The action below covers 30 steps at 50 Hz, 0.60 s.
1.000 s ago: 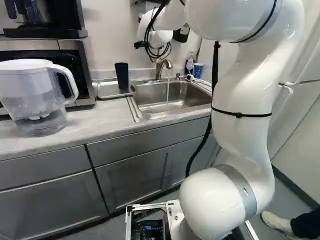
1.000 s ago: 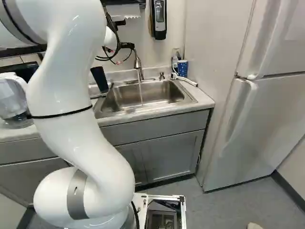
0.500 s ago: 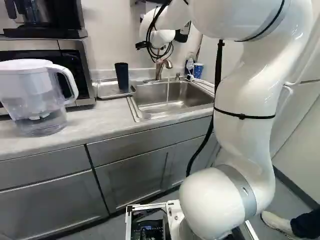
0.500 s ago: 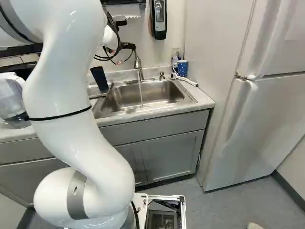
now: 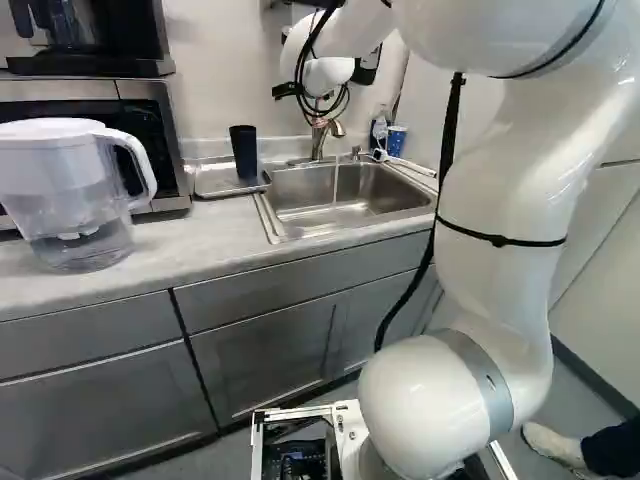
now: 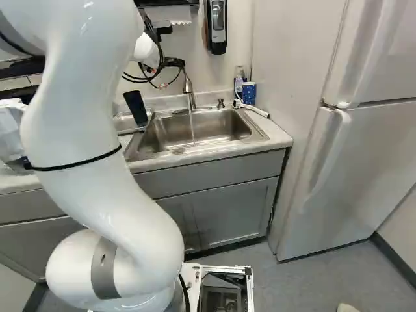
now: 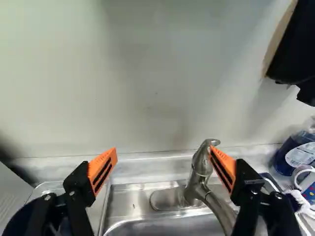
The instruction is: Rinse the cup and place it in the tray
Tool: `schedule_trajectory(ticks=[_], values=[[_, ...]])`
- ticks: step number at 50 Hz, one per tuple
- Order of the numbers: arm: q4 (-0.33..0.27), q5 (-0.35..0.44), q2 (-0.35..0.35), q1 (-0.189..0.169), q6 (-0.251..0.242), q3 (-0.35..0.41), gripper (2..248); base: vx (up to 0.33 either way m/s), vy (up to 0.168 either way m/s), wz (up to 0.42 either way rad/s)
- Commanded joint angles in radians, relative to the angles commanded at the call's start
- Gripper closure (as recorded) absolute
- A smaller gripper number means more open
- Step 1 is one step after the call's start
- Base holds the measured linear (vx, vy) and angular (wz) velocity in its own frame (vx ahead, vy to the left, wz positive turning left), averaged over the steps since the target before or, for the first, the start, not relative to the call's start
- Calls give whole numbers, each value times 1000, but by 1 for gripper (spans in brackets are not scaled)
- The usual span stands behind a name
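The end effector (image 6: 169, 74) stands wide, its orange pads apart, with the curved metal faucet (image 7: 201, 167) close beside one pad. The dark, tapered cup (image 5: 243, 152) is upright on the shiny metal tray (image 5: 208, 182), beside the brushed steel sink (image 6: 159, 138), where a thin stream of water (image 6: 192, 129) runs. A clear plastic pitcher (image 5: 75, 215) sits on the mottled tabletop (image 5: 190, 245).

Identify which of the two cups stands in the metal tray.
The plain dark cup; the blue, pale-spotted cup stands across the sink from it, off the tray.
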Motion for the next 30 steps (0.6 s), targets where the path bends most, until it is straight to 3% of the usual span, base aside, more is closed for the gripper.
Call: schedule_trajectory(ticks=[30], values=[[0, 0, 122, -61, 0, 132, 3, 0, 0, 0]])
